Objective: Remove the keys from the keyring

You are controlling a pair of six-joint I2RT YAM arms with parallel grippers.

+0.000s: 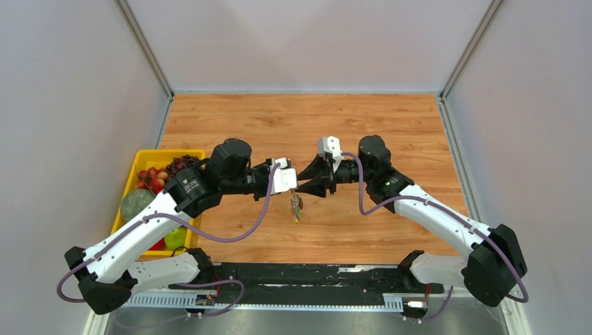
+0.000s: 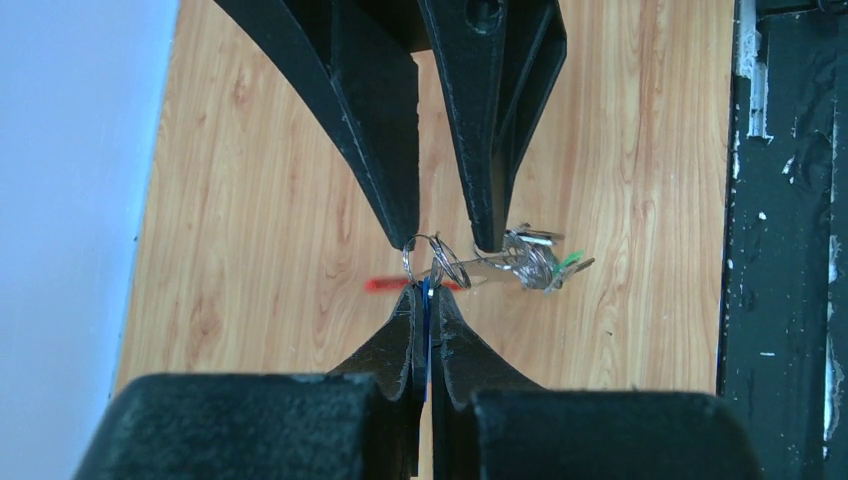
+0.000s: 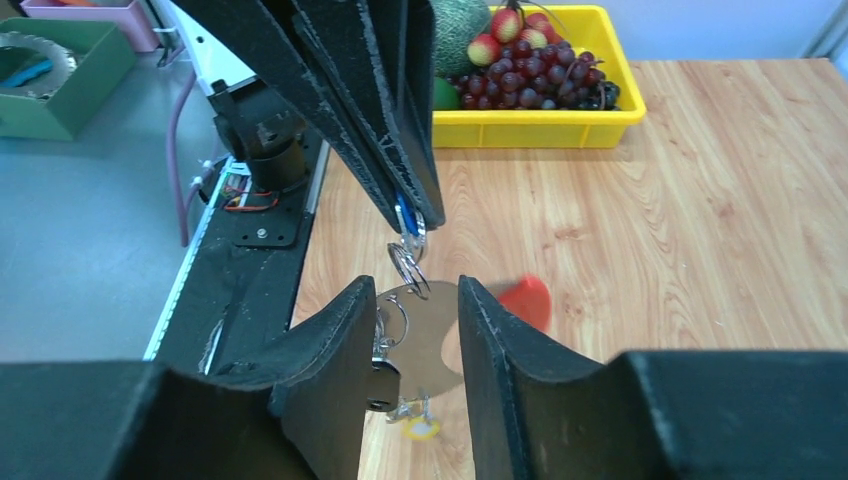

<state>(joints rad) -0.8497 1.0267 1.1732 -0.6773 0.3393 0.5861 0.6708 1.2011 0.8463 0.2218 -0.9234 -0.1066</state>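
Mid-frame, far from every table [image 1: 419, 125] edge, the left gripper [image 2: 428, 292] is clamping a blue key [image 3: 403, 213]; the right gripper [image 3: 418, 288] is gaping around the keyring [image 2: 437, 262], keys [image 1: 297, 207] trailing frame-downward.

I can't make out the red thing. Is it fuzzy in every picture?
Right wrist view: the red clip is blurred, the rings sharper. Left wrist view: the clip is a red smear. Top view: too small to tell.

Two end effectors [image 2: 428, 292] [image 3: 418, 300], one keyring [image 2: 445, 265], one blue key [image 2: 427, 305], one bin [image 1: 157, 152]
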